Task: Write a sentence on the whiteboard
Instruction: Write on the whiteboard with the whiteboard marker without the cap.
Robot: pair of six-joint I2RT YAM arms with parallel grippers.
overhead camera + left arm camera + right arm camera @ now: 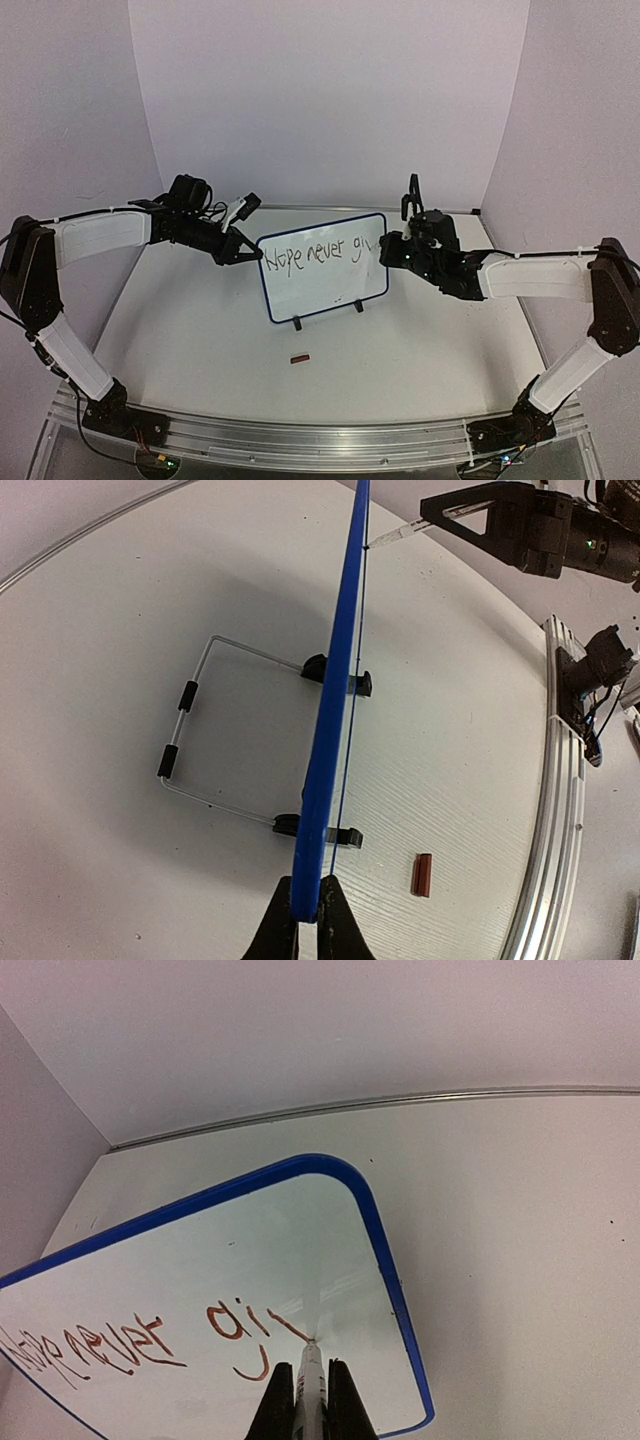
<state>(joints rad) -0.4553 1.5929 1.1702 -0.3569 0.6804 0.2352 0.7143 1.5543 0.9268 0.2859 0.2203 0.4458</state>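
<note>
The whiteboard (322, 285) stands upright mid-table on two black feet. The sentence (312, 254) reads "Hope never gi" in one line, with a fresh stroke after it. My left gripper (249, 256) is shut on the board's left blue frame; in the left wrist view its jaws (306, 912) pinch the frame edge (335, 680). My right gripper (386, 250) is shut on a marker (312, 1382). The marker's tip touches the board (260, 1230) at the end of the reddish-brown writing (225, 1322). The right gripper (311, 1405) is at the right end of the writing.
A small red-brown marker cap (299, 357) lies on the table in front of the board; it also shows in the left wrist view (423, 874). A wire stand (195, 742) props the board from behind. White walls enclose the table at the back and both sides.
</note>
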